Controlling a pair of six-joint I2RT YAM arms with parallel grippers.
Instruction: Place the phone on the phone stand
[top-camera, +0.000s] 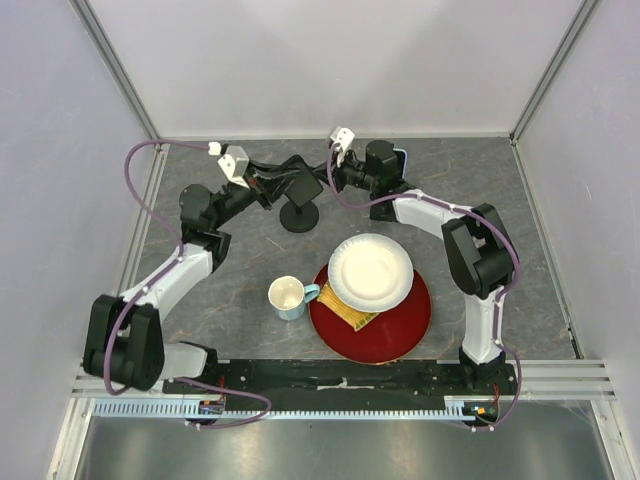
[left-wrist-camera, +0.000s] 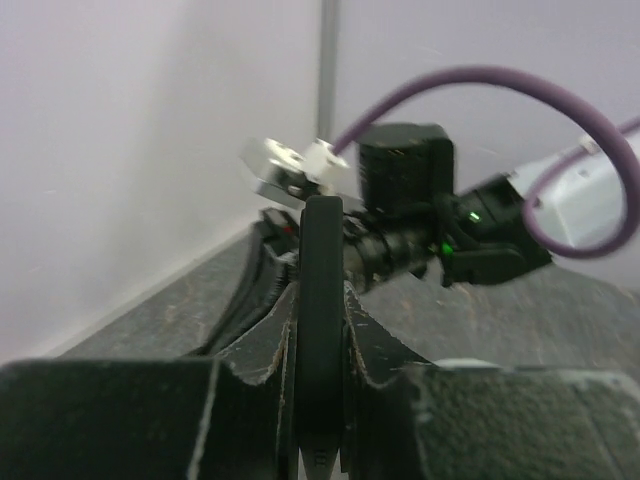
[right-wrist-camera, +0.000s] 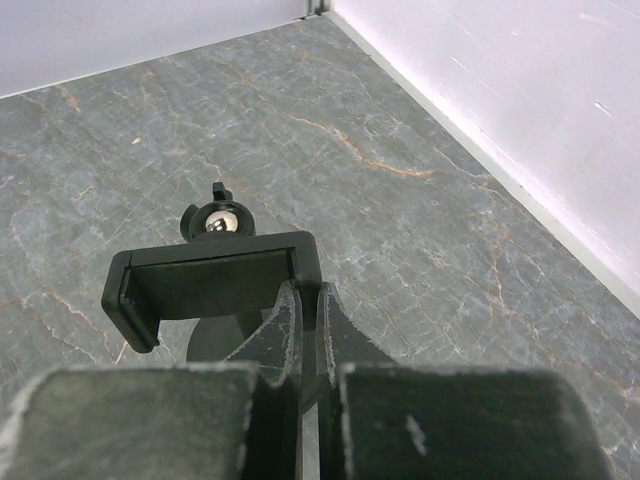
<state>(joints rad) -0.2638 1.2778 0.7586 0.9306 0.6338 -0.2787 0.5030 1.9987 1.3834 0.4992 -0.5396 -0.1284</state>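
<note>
My left gripper (top-camera: 286, 182) is shut on the black phone (top-camera: 303, 186) and holds it above the table at the back. In the left wrist view the phone (left-wrist-camera: 322, 250) stands edge-on between my fingers (left-wrist-camera: 268, 340). The black phone stand (top-camera: 299, 217) sits on its round base just below. My right gripper (top-camera: 327, 179) is shut on the right end of the stand's cradle (right-wrist-camera: 210, 285), seen in the right wrist view with its ball joint (right-wrist-camera: 218, 222). The cradle looks empty there. The phone is out of that view.
A white plate (top-camera: 370, 271) lies on a red tray (top-camera: 400, 325) at front centre, with a yellow item (top-camera: 352, 316) under the plate's edge. A pale blue mug (top-camera: 288, 297) stands left of the tray. White walls close the back and sides.
</note>
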